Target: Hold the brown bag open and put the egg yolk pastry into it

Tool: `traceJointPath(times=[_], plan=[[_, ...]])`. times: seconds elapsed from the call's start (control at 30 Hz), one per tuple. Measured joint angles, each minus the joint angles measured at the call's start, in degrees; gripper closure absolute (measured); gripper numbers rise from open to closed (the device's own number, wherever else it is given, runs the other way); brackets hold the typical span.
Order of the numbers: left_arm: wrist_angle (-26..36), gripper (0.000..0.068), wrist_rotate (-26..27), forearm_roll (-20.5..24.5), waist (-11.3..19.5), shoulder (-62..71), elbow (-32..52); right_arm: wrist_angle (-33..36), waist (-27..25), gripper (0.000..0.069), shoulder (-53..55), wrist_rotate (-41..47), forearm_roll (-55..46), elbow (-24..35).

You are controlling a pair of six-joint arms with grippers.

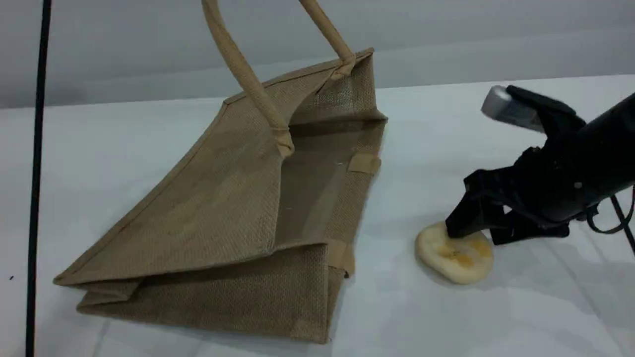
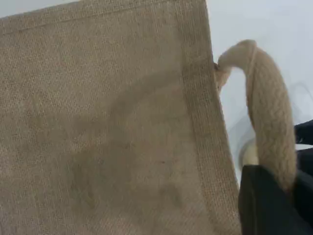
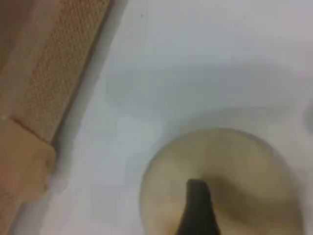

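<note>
Grips the loop handle [image 1: 248, 79] of the brown bag [image 1: 223, 198] with the left end effector [image 2: 286, 188], closed fully round the braided cord. Holds it raised, out past the top of the scene view, presumably to lift the upper panel off the lower one and prop the mouth agape. Leaves the rest of the bag lying on its side on the white bench [image 1: 496, 322], mouth turned to the right. Shows the egg yolk pastry [image 1: 454, 255] flat on the bench just right of that mouth, outside the bag and apart from it. Reaches down over the pastry with the right end effector [image 1: 480, 232], spread wide and gripping nothing, one fingertip [image 3: 198, 205] on or just above the pastry's top. Looks like the approach to the pickup. Calls next for closing across the pastry, gently, to avoid crushing a soft crust, then for a short carry left into the open mouth.
</note>
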Motion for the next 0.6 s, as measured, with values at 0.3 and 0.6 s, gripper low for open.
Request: traceJointPath(times=[0.3,0.6], plan=[[0.0,0.0598,0.0,-0.2,0.0,0.0,0.0,2.3,0.0,0.0231,2.7,0.0,0.1,-0.4],[0.2,0.0598,0.5,-0.2,0.0,0.0,-0.2,3.7,0.0,0.0517,3.9,0.1,0.2,-0.5]])
